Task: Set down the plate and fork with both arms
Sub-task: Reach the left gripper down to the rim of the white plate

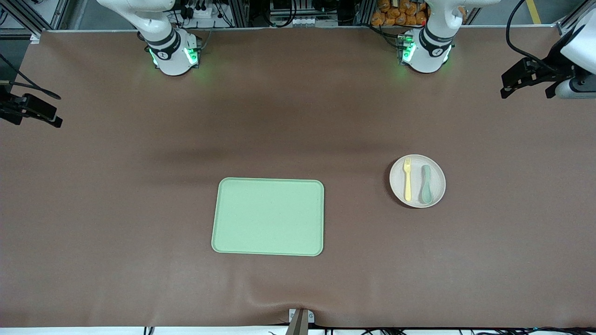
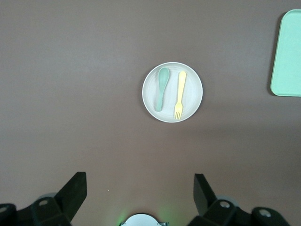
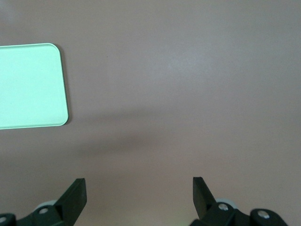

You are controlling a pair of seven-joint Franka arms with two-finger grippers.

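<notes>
Plate: I see the plate (image 1: 417, 181) flat on the brown desk (image 1: 116, 209), toward the left arm's end, well apart from the green tray (image 1: 268, 217).
Fork: the fork (image 1: 407, 179) lies on the plate, tines pointing toward the robot bases, parallel to the spoon.
Spoon: the grey-green spoon (image 1: 426, 184) lies on the plate just beside the fork, on the side toward the left arm's end; whether the two touch I can't quite tell, though a thin gap seems to show.
Tray: it sits near the middle of the desk, a little nearer the front camera than the plate.
Left gripper: my left wrist view shows the left gripper (image 2: 140, 193) high over bare desk, its fingers (image 2: 75, 190) spread wide and released, nothing between them; plate, fork and spoon lie ahead of it.
Right gripper: the right gripper (image 3: 139, 195) hangs over bare desk, fingers (image 3: 75, 195) likewise wide apart and released, with a corner of the tray in its view.
</notes>
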